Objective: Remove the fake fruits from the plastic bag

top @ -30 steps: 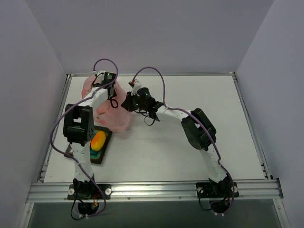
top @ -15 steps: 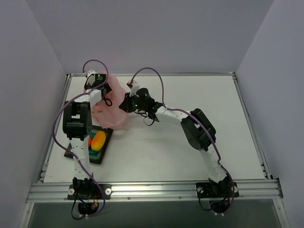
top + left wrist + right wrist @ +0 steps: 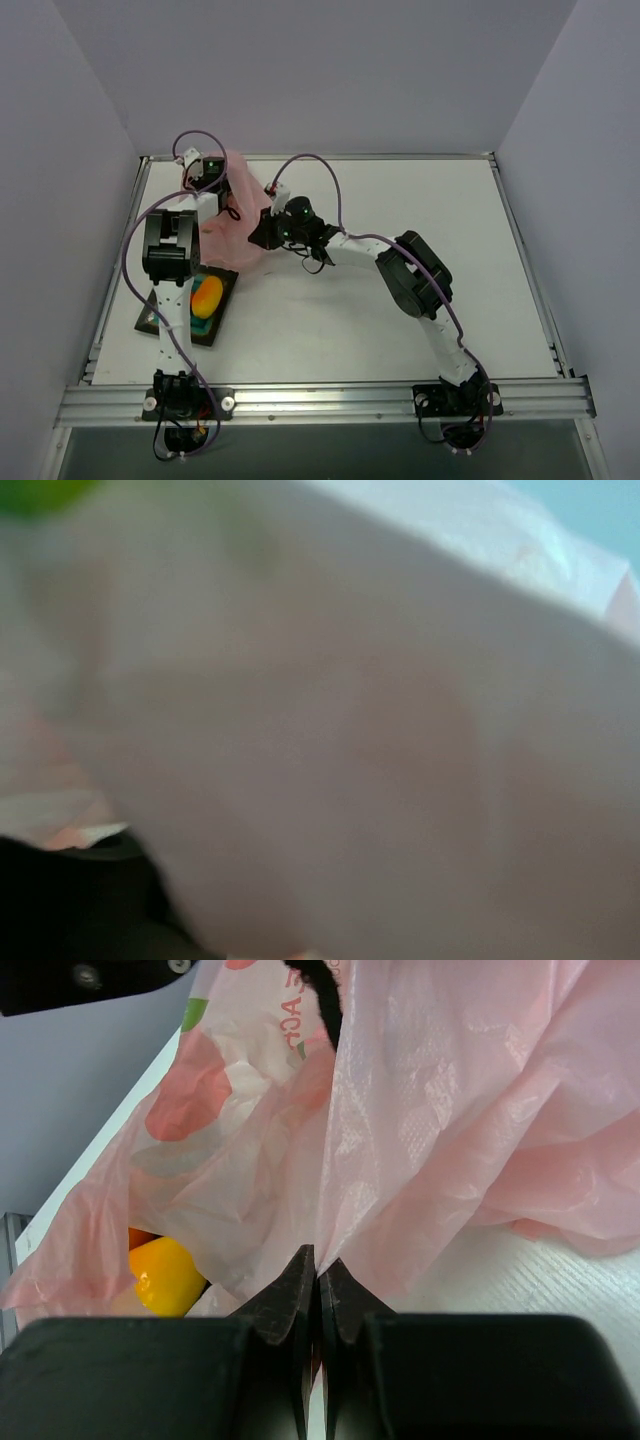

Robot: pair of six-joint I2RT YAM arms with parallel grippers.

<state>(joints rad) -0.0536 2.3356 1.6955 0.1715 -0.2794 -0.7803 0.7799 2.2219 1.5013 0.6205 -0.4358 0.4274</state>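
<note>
The pink plastic bag point(image 3: 232, 218) hangs bunched between both arms at the back left, above the table. My right gripper point(image 3: 258, 232) is shut on a fold of the bag's film point(image 3: 400, 1160), its tips point(image 3: 318, 1260) pressed together. My left gripper point(image 3: 228, 208) is buried in the bag. Pink film point(image 3: 350, 730) fills the left wrist view and hides its fingers. An oval yellow-orange fruit point(image 3: 207, 296) lies in the dark tray point(image 3: 222, 318), with an orange piece point(image 3: 189, 298) beside it. The yellow fruit point(image 3: 165, 1275) also shows under the bag's edge in the right wrist view.
The tray sits at the front left, close under the bag. The grey side wall point(image 3: 80, 200) stands just left of the left arm. The white table point(image 3: 420, 200) stretches to the right.
The left wrist has moved left and back, drawing the bag's top toward the back-left corner. The right gripper has followed a little to the left, still pinching the film.
</note>
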